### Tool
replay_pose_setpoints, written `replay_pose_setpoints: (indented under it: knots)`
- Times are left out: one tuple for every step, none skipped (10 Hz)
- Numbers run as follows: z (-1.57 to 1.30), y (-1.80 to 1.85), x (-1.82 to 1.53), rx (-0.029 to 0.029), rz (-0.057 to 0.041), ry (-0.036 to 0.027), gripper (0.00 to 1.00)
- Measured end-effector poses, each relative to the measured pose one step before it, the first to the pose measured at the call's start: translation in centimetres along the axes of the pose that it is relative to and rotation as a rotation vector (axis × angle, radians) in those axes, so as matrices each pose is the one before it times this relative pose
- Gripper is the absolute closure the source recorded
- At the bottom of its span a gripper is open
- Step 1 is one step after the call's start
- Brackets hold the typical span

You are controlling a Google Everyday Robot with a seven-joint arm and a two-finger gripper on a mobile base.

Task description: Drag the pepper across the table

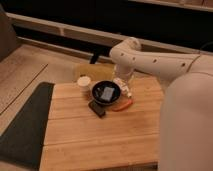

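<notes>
The pepper (123, 105) is small, slender and orange-red. It lies on the light wooden table (100, 140), just right of and below a black bowl (106, 93). My gripper (124, 90) hangs from the white arm at the bowl's right rim, above the pepper's far end. I cannot tell whether it touches the pepper. A dark flat block (97, 109) lies at the bowl's near left side.
A white tube-like cup (83, 82) stands left of the bowl near the table's far edge. A dark grey mat (25, 125) lies on the floor left of the table. My white body (187, 125) fills the right side.
</notes>
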Motion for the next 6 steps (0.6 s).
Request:
replay_pose_setpoints:
  knots:
    - [-0.832,-1.644,-0.676,-0.00470,0.03041,-0.02049,0.35]
    - [-0.910,-3.078,-0.735,-0.00172,0.04480,-0.02646,0.35]
    - [-0.170,-1.498,-0.339,0.00017,0.01597,-0.01009,0.35]
    - [0.317,-1.126,0.063,0.00930,0.00536,0.00166,0.35]
    - [-0.033,0.310,0.201,-0.00492,-0.00401,0.00198,0.35]
    - [0.372,0.012,0.209,-0.02034,-0.01039,0.00830,0.35]
